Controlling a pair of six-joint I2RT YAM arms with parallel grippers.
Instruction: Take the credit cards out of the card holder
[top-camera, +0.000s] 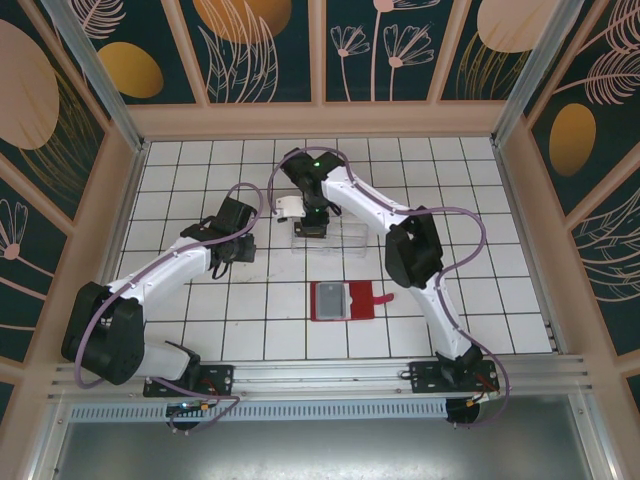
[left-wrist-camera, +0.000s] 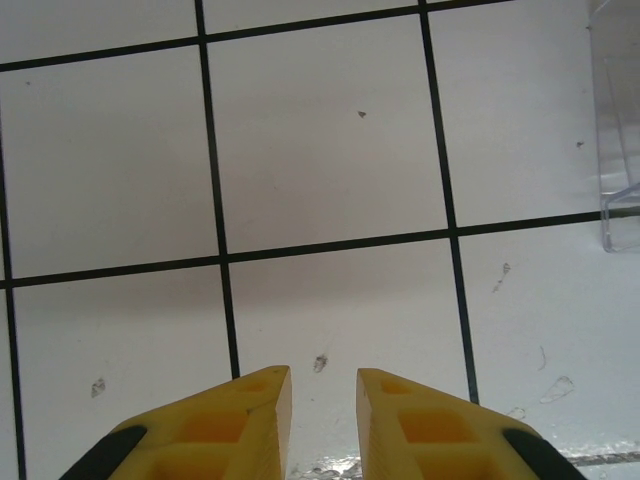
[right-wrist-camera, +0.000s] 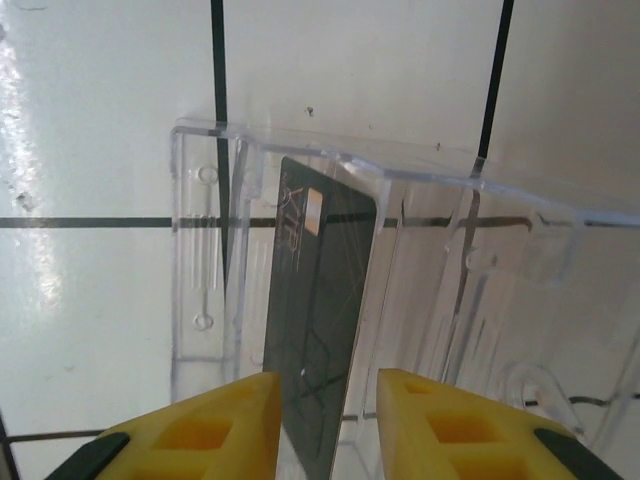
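The red card holder (top-camera: 362, 301) lies open on the tiles in front of the arms, a grey-blue panel (top-camera: 330, 298) showing on its left half and its small tab (top-camera: 386, 297) sticking out to the right. One dark credit card (right-wrist-camera: 320, 300) stands tilted on edge inside a clear ridged tray (right-wrist-camera: 200, 250). My right gripper (right-wrist-camera: 330, 400) hovers over that tray (top-camera: 345, 240) with its jaws apart around the card's near end; a gap shows on the card's right side. My left gripper (left-wrist-camera: 325, 385) is open a little above bare tiles, holding nothing.
The clear tray's corner (left-wrist-camera: 620, 150) shows at the right edge of the left wrist view. Wooden walls (top-camera: 120, 200) fence the tiled floor on three sides. My left gripper (top-camera: 238, 250) sits left of the tray, my right gripper (top-camera: 310, 225) at its left end.
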